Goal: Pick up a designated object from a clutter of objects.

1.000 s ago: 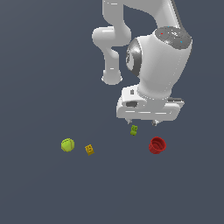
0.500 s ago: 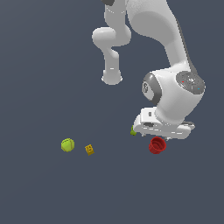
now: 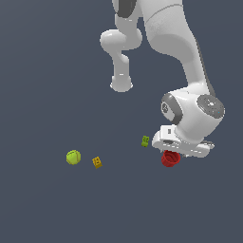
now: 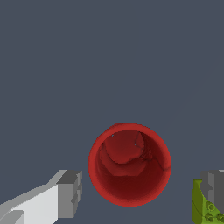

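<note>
The red cup (image 3: 169,159) stands upright on the grey floor, its open mouth (image 4: 129,164) facing the wrist camera. My gripper (image 4: 140,192) is open, with one finger (image 4: 70,194) on each side of the cup and apart from its wall. In the exterior view the white hand (image 3: 182,143) sits low, right over the cup, and hides the back edge of the cup's rim and most of the fingertips. The yellow-green ball (image 3: 73,157) and the tiny orange-yellow block (image 3: 97,162) lie far toward the exterior view's left.
A tiny green block (image 3: 145,141) lies just beyond the hand toward the exterior view's left; in the wrist view this green block (image 4: 204,205) sits right beside the other finger (image 4: 213,188). The arm's base (image 3: 121,84) stands farther back.
The hand has come down from well above the floor to just over the red cup, moving slightly toward the exterior view's right. No object has moved.
</note>
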Robot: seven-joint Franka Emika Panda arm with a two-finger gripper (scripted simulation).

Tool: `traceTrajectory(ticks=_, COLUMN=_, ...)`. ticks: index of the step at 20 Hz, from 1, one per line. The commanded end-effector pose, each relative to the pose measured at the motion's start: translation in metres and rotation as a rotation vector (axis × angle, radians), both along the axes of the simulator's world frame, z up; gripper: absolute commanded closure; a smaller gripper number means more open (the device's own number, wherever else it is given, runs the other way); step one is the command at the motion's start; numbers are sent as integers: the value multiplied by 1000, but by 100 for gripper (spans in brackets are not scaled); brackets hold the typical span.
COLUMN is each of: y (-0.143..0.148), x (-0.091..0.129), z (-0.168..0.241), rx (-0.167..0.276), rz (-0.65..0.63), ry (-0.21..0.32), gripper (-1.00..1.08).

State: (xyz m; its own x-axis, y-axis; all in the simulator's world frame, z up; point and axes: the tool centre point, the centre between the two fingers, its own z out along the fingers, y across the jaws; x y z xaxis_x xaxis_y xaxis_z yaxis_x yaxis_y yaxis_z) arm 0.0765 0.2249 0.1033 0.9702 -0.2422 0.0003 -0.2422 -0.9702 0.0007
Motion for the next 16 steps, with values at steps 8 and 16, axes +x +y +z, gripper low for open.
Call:
traceTrajectory(ticks=8, y=4, x=-1, z=-12, rx=0, rz=-6, ry=1, gripper=-92)
traceTrajectory(ticks=16, y=4, x=-1, z=-50, rx=1, rz=-9, ry=0, gripper=-92)
